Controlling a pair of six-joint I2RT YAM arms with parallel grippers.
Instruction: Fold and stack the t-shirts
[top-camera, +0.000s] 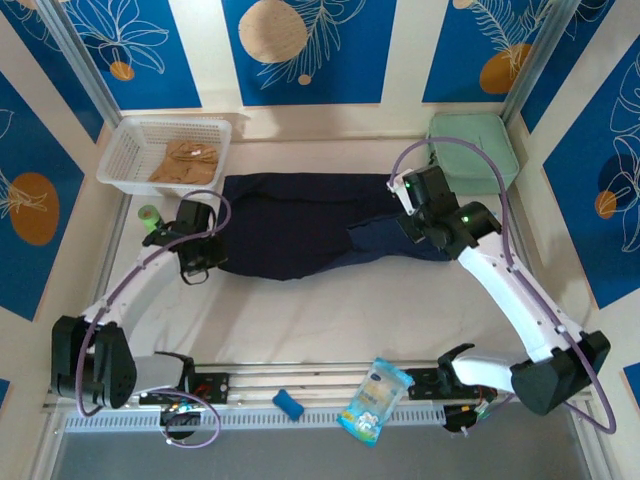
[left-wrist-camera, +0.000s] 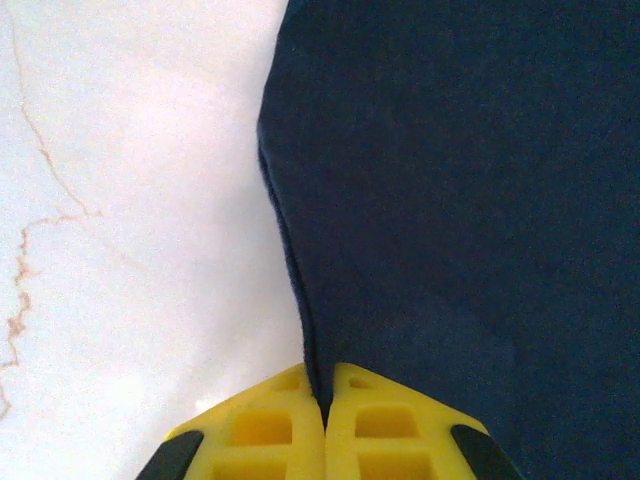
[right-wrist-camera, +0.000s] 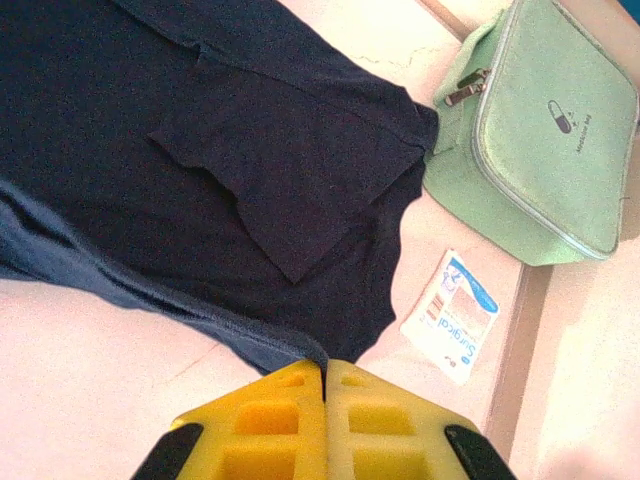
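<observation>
The large, plain dark navy cloth t-shirt (top-camera: 300, 235) lies across the far half of the pale table (top-camera: 330, 320), partly lifted by the grippers. Its long axis runs left to right, from near the white plastic mesh basket (top-camera: 130, 150) to just beside the mint-green square zip case (top-camera: 475, 150). I cannot tell which end is the collar. The cloth is mostly smooth. At its right end a flap is turned over on top, showing a paler blue inner side, and the right wrist view shows soft creases there.

The left gripper (top-camera: 205, 262) sits at the shirt's left edge. Its yellow fingers (left-wrist-camera: 265, 430) are pressed together with the folded edge of the cloth pinched in the seam between them. The right gripper (top-camera: 415, 238) is at the right end, near the case. Its yellow fingers (right-wrist-camera: 265, 420) are likewise closed tight on the shirt's hem.

A tan cloth t-shirt (top-camera: 185, 163) lies crumpled inside the basket. A small white-and-blue packet (right-wrist-camera: 455, 315) lies on the table between the navy shirt and the case.
</observation>
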